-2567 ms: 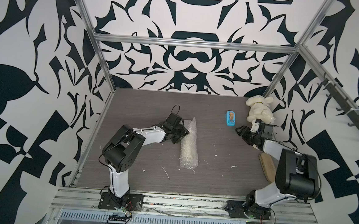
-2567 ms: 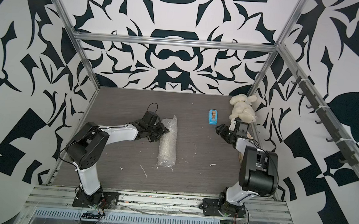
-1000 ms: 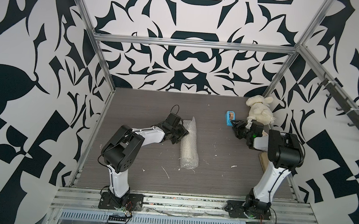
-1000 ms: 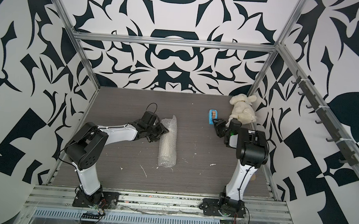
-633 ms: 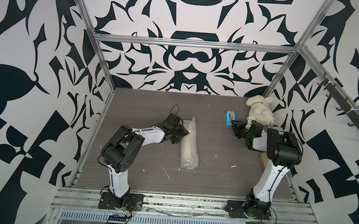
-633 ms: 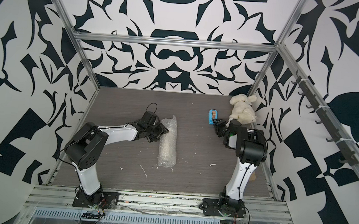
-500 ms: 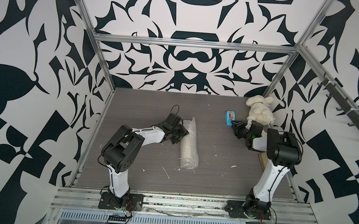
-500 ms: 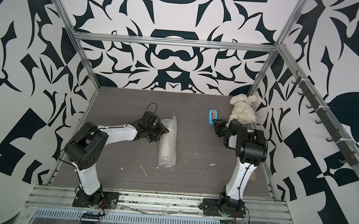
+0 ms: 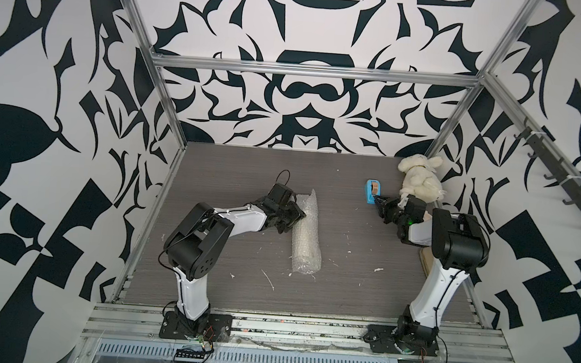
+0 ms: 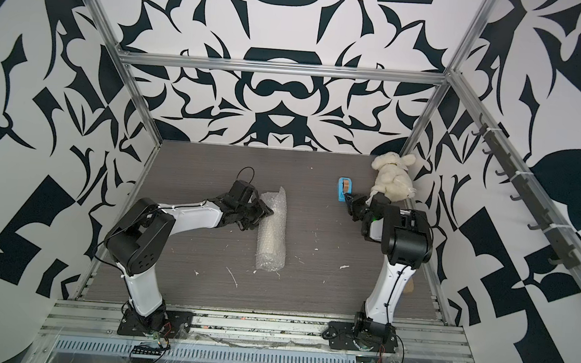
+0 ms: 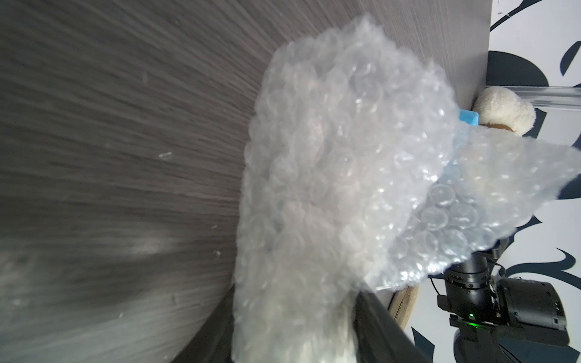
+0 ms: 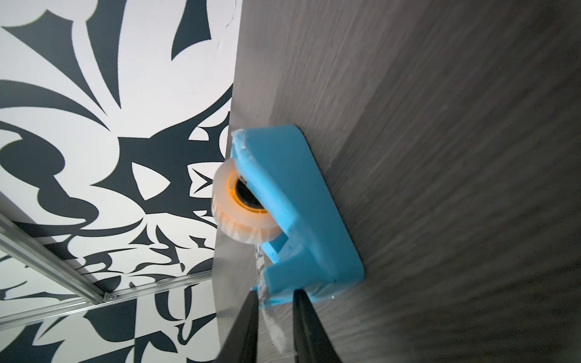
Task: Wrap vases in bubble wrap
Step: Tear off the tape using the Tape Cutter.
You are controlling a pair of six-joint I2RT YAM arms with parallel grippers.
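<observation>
At centre, left tool (image 9: 298,215) clasping bubble wrap (image 9: 307,240)

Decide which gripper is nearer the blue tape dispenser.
Right. The right gripper sits at one end of the tape dispenser; the left gripper clasps the bubble wrap mid-table, far off.

Bubble wrap (image 9: 307,233) roll lying in the middle of the surface (image 9: 344,293), tape dispenser (image 9: 373,191) and soft toy (image 9: 419,178) sitting toward the far right corner.

In both top views the bubble wrap (image 10: 272,230) is lying with its length running front to back. It is well apart from the tape dispenser (image 10: 344,189), which is sitting to its right and farther back. The soft toy (image 10: 392,178) is lying just right of the dispenser, by the right wall. The left jaws, on the roll's left side, are sitting around its far half. The right jaws are standing either side of the dispenser's near end.
</observation>
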